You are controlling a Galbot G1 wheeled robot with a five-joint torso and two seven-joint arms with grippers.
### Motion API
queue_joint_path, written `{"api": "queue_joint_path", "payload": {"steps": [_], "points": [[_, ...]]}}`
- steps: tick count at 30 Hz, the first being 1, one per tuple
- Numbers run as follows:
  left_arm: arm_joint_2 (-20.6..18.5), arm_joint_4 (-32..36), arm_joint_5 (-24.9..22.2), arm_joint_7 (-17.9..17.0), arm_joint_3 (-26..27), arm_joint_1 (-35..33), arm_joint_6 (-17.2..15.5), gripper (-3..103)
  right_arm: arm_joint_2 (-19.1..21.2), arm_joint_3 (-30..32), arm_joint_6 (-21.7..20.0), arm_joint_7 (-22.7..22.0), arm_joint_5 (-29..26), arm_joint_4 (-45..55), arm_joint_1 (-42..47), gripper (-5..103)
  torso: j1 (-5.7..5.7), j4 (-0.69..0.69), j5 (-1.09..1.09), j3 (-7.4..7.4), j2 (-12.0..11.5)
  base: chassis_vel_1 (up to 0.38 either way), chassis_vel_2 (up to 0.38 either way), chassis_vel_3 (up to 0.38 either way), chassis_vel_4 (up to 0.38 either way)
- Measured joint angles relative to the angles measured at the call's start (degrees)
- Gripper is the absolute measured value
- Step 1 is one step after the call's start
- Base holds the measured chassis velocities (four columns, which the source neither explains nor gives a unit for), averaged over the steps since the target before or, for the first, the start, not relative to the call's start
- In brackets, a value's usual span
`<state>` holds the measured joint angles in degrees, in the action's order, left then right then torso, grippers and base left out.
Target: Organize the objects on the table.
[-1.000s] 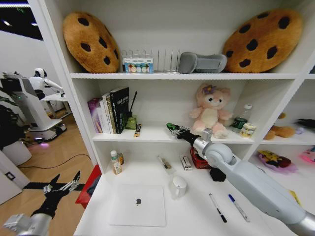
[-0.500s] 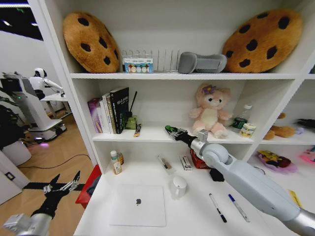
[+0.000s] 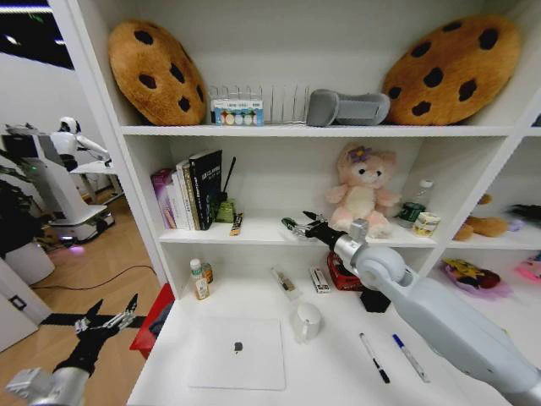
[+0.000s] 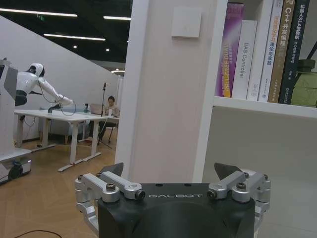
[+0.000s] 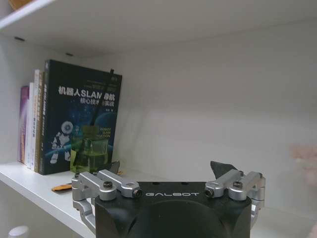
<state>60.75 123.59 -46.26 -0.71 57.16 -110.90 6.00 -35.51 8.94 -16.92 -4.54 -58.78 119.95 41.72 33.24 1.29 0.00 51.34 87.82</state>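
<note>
Since a second ago our right tool (image 3: 302,222) has spread its fingers wide over the middle shelf (image 3: 270,230), empty; left tool (image 3: 108,318) hangs wide beside the desk (image 3: 330,372); laptop (image 3: 237,352) and marker pens (image 3: 390,355) lie on it.

Silver laptop (image 3: 237,353), white table (image 3: 330,372), 2 brown chocolate-chip cushions (image 3: 156,72).

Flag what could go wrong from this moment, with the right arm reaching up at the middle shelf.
The right claw is open at the middle shelf, with a small green object at its tip; withdrawing carelessly might drag it off the shelf edge. The plush toy sits just beside the arm and could get bumped. Below the arm, the mug and two marker pens could be swept when it lowers.
</note>
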Motion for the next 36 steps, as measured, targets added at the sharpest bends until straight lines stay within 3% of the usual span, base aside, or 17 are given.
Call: {"api": "queue_joint_path", "payload": {"steps": [1, 3, 4, 9, 12, 13, 15, 16, 18, 19, 22, 23, 27, 30, 36], "points": [[0.0, 0.0, 0.0, 0.0, 0.0, 0.0, 0.0, 100, 0.0, 0.0, 0.0, 0.0, 0.0, 0.0, 0.0, 99, 0.0, 0.0, 0.0, 0.0, 0.0, 0.0, 0.0, 0.0, 0.0], [0.0, 0.0, 0.0, 0.01, 0.0, 0.0, 0.0, 100, 1.43, 10.6, -0.14, 0.11, 0.69, 6.43, 10.97, 100, -0.01, 0.02, 0.01, 0.0, 0.0, 0.0, 0.0, 0.0, 0.0], [0.0, 0.0, 0.0, 0.01, 0.0, 0.0, 0.0, 100, 1.43, 10.6, -0.14, 0.11, 0.69, 6.43, 10.97, 100, -0.01, 0.02, 0.01, 0.0, 0.0, 0.0, 0.0, 0.0, 0.0], [0.0, 0.0, 0.0, 0.0, 0.0, 0.0, 0.0, 100, -2.53, 34.7, 0.51, 2.09, 6.29, 16.43, 35.9, 100, -0.01, 0.02, 0.0, -0.01, 0.0, 0.0, 0.0, 0.0, 0.0], [0.0, 0.0, 0.0, 0.0, 0.0, 0.0, 0.0, 100, -4.21, 38.05, 1.24, 2.35, 7.97, 18.23, 40.22, 100, -0.01, 0.03, 0.0, -0.01, 0.0, 0.0, 0.0, 0.0, 0.0], [0.0, 0.0, 0.0, 0.0, 0.0, 0.0, 0.0, 100, -6.5, 40.55, 2.39, 2.65, 10.56, 19.98, 44.37, 100, -0.01, 0.03, 0.0, -0.01, 0.01, 0.0, 0.0, 0.0, 0.0], [0.0, 0.0, 0.0, 0.0, 0.0, -0.01, 0.0, 100, -10.52, 42.33, 3.38, 2.75, 14.06, 22.09, 49.61, 100, -0.02, 0.01, 0.0, 0.0, 0.0, 0.0, 0.0, 0.0, 0.0], [0.0, 0.0, 0.0, 0.0, 0.0, -0.01, 0.0, 100, -10.52, 42.33, 3.38, 2.75, 14.06, 22.09, 49.61, 100, -0.02, 0.01, 0.0, 0.0, 0.0, 0.0, 0.0, 0.0, 0.0], [0.0, 0.0, 0.0, 0.0, 0.01, 0.0, 0.0, 100, -16.23, 43.06, 4.32, 2.72, 19.43, 23.28, 54.57, 100, -0.01, 0.01, -0.01, 0.0, 0.0, 0.0, 0.0, 0.0, 0.0], [0.0, 0.0, 0.0, 0.0, 0.01, 0.0, 0.0, 100, -16.23, 43.06, 4.32, 2.72, 19.43, 23.28, 54.57, 100, -0.01, 0.01, -0.01, 0.0, 0.0, 0.0, 0.0, 0.0, 0.0], [-0.01, 0.0, 0.0, 0.0, 0.0, 0.0, 0.0, 100, -26.61, 42.92, 6.62, 2.02, 25.78, 22.39, 60.34, 100, -0.01, 0.02, 0.0, 0.0, 0.0, 0.0, 0.0, 0.0, 0.0], [-0.01, 0.0, 0.0, 0.0, 0.0, 0.0, 0.0, 100, -26.61, 42.92, 6.62, 2.02, 25.78, 22.39, 60.34, 100, -0.01, 0.02, 0.0, 0.0, 0.0, 0.0, 0.0, 0.0, 0.0], [0.0, 0.0, 0.0, 0.0, 0.01, 0.0, 0.0, 100, -33.92, 43.45, 9.85, 1.75, 28.86, 19.71, 64.24, 100, -0.01, 0.02, -0.02, 0.0, 0.0, 0.0, 0.0, 0.0, 0.0], [0.0, 0.0, 0.0, 0.0, 0.0, 0.0, 0.0, 100, -35.86, 44.22, 11.07, 1.42, 28.93, 17.56, 65.18, 100, -0.01, 0.01, 0.0, 0.0, 0.0, 0.0, 0.0, 0.0, 0.0], [0.0, 0.0, 0.0, 0.0, 0.0, 0.0, 0.0, 100, -36.0, 44.94, 11.56, 0.91, 27.47, 14.01, 66.07, 100, 0.0, 0.01, 0.01, 0.01, -0.01, 0.0, 0.0, 0.0, 0.0]]}}
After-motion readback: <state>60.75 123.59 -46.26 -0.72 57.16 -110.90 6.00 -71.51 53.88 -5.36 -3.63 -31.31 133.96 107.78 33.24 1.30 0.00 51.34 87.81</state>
